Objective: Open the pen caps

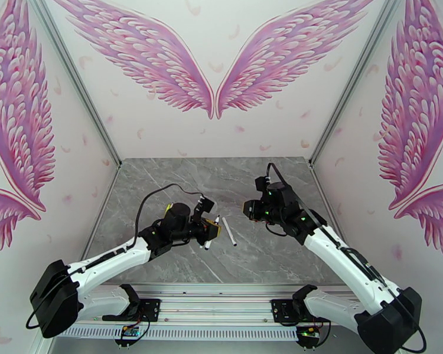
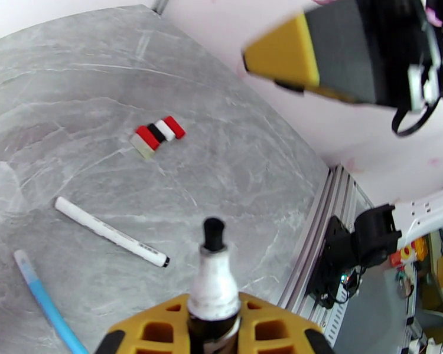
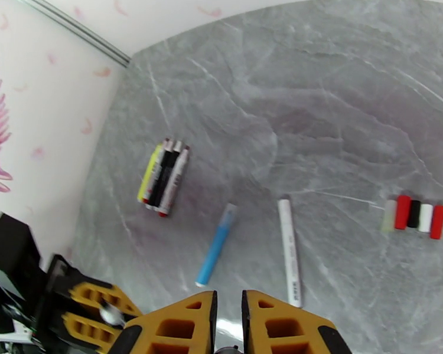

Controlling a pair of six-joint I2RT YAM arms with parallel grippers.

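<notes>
Pen caps, five short plastic cylinders (image 3: 414, 215) in pale, red, black, white and red, lie touching in a row on the grey marbled table (image 3: 339, 84). Near them lies a thin white pen (image 3: 290, 258), then a blue pen (image 3: 215, 246). Farther off is a tight bundle of yellow and white pens (image 3: 162, 178). The left jaws pinch a white-barrelled pen (image 2: 212, 278) with its black tip bare. The right jaws are slightly apart above the table; whether they hold anything I cannot tell.
</notes>
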